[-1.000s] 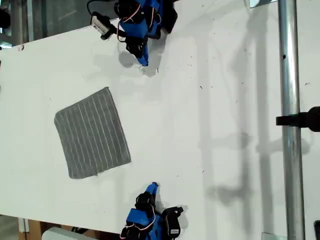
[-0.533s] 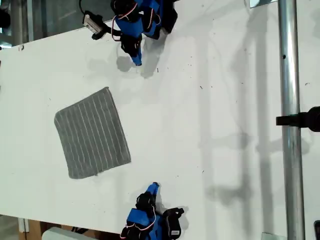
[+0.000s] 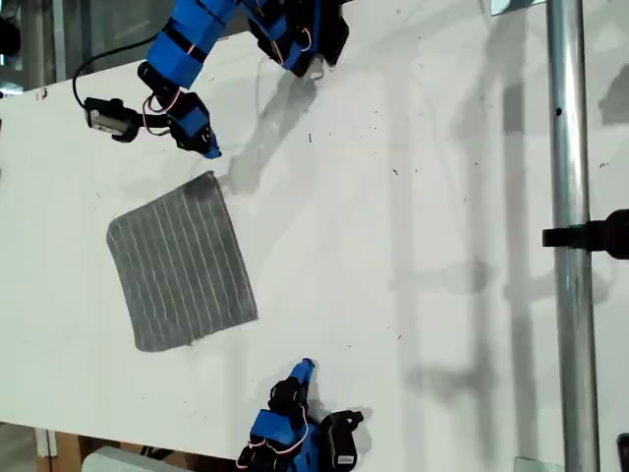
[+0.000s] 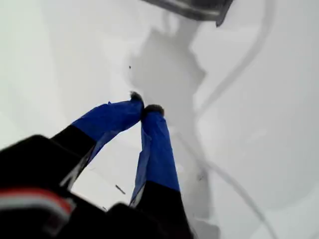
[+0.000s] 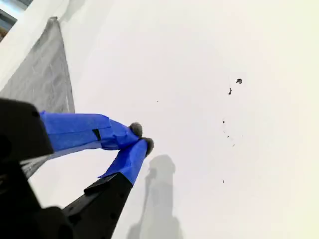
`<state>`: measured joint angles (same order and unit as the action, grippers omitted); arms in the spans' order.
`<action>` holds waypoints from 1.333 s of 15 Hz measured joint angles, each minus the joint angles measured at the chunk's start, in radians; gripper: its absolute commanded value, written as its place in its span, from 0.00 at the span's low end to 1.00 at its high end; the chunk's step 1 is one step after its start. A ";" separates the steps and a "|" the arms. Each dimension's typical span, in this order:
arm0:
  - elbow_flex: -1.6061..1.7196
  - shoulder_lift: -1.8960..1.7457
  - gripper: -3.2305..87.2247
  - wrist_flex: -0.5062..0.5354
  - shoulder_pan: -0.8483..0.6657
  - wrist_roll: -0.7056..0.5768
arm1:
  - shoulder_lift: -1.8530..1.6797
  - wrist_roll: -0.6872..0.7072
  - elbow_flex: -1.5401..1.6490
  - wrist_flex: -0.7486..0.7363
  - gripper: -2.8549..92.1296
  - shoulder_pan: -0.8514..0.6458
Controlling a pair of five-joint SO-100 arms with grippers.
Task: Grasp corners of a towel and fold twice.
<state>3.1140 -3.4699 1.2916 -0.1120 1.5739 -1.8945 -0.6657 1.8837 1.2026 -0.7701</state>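
Before counting any step as done, note the towel flat and single-layered on the table, all four corners out, no fold made. Place my first gripper just beside the towel's corner nearest it, apparently above the table rather than on the cloth. Read its tips as pressed together with nothing between them in the first wrist view. Find my second gripper well apart from the towel, past the opposite edge, likewise closed on nothing. Judge the job barely begun: one approach under way, no corner taken. Left to do: open both, pinch two corners, carry them over for the first fold, then regrasp and fold again.
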 measured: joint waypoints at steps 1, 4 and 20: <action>0.000 0.000 0.03 0.000 0.006 0.000 | 0.107 0.054 -0.100 -0.003 0.37 -0.023; 0.000 0.000 0.07 0.000 0.006 0.008 | 0.431 0.229 -0.430 -0.003 0.42 -0.046; -0.272 0.196 0.11 0.008 -0.138 -0.110 | 0.991 0.443 -0.756 -0.107 0.03 -0.184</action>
<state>2.8425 -3.2735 1.2993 -0.2500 1.4634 -0.9035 -0.2224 1.1275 1.0953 -0.9541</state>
